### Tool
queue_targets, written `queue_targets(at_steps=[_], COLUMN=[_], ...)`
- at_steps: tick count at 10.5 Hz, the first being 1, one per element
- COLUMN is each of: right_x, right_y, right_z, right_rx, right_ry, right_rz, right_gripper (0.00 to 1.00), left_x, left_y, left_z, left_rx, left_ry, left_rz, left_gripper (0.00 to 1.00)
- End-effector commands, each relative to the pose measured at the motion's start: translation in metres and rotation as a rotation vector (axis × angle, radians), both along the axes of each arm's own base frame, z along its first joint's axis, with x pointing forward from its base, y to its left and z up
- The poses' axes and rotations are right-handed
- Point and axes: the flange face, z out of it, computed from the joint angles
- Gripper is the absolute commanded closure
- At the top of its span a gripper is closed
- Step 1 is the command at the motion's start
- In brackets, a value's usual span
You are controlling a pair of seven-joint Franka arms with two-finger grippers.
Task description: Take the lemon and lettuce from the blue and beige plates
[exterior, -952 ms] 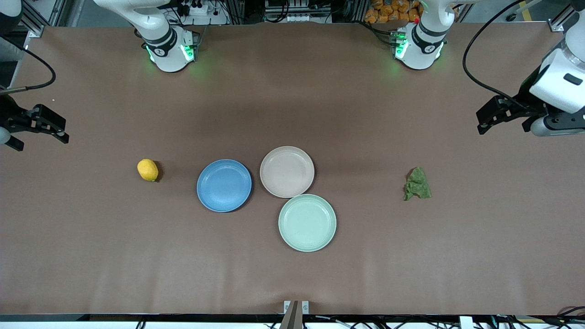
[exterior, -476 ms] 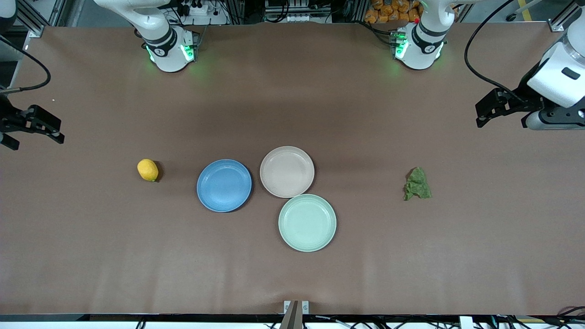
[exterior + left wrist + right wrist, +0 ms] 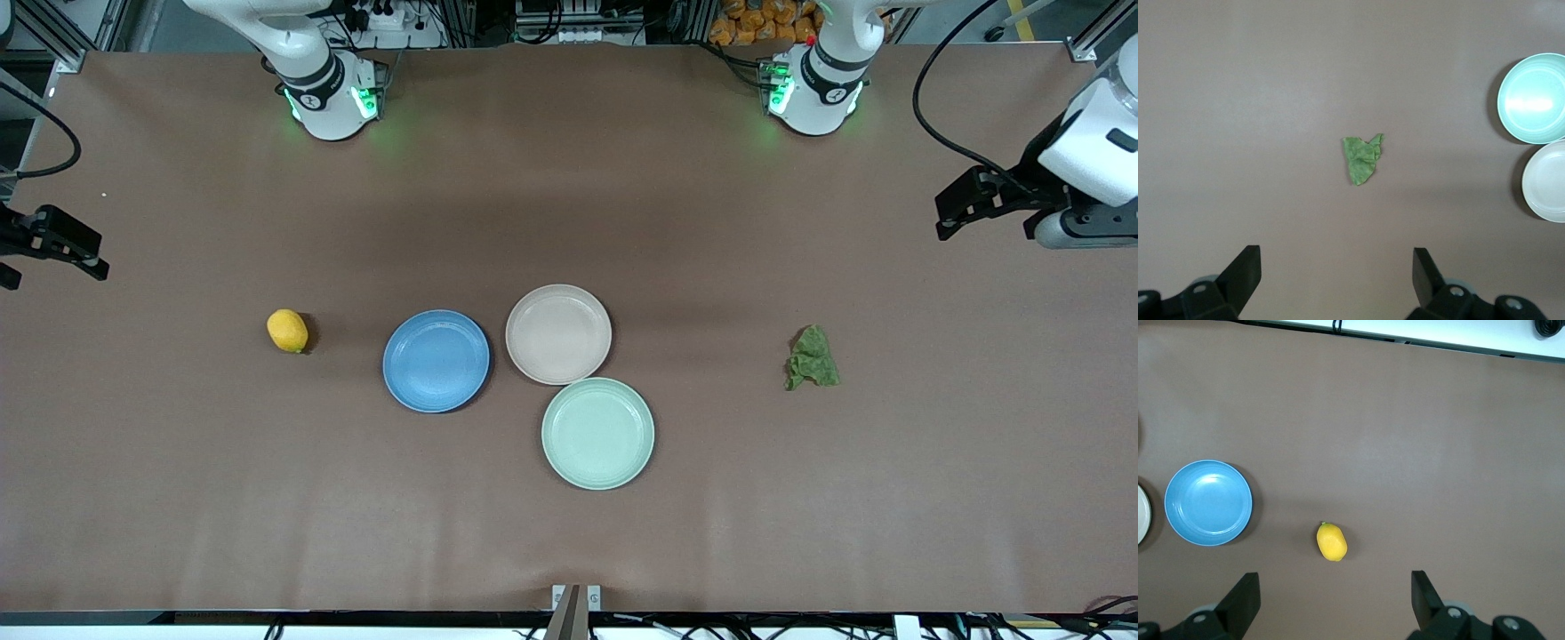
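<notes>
The yellow lemon (image 3: 287,331) (image 3: 1331,542) lies on the bare table, beside the blue plate (image 3: 436,361) (image 3: 1208,502) toward the right arm's end. Close to the blue plate is the beige plate (image 3: 558,334) (image 3: 1548,183); both are empty. The wrinkled green lettuce (image 3: 812,358) (image 3: 1363,159) lies on the table toward the left arm's end, apart from the plates. My right gripper (image 3: 55,277) (image 3: 1335,587) hangs open and empty over its end of the table. My left gripper (image 3: 944,218) (image 3: 1336,263) hangs open and empty over the other end.
An empty mint-green plate (image 3: 597,433) (image 3: 1535,97) sits against the beige plate, nearer the front camera. Both arm bases (image 3: 331,98) (image 3: 813,89) stand along the table's back edge. Brown cloth covers the whole table (image 3: 569,533).
The right gripper has drawn outward toward its own end of the table, and the left slightly toward the back edge, both still open. The lemon, lettuce and plates have not moved.
</notes>
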Motion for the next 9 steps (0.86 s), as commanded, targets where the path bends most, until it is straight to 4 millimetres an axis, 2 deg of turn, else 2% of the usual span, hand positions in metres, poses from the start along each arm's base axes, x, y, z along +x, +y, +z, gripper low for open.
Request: queue_targets(at_steps=[1,5,9], right_x=[-0.0061,-0.0068,-0.0081], right_y=[-0.0054,-0.0041,-0.0060], right_z=[0.0080,0.0087,0.0075], right_rx=[-0.014,-0.011,-0.013], right_ry=[-0.006,-0.006,0.006], right_rz=[-0.052,-0.192,-0.196], right_gripper=[0.00,0.00,0.00], left_x=[-0.0070,-0.0058,-0.0058], left_y=[0.0061,0.0079,0.0077], left_z=[-0.0003,-0.0020,-0.0020], left_rx=[-0.017,-0.017,-0.011], left_ry=[0.016,0.019,0.018], left_rz=[-0.012,-0.009,-0.008], left_gripper=[0.00,0.00,0.00])
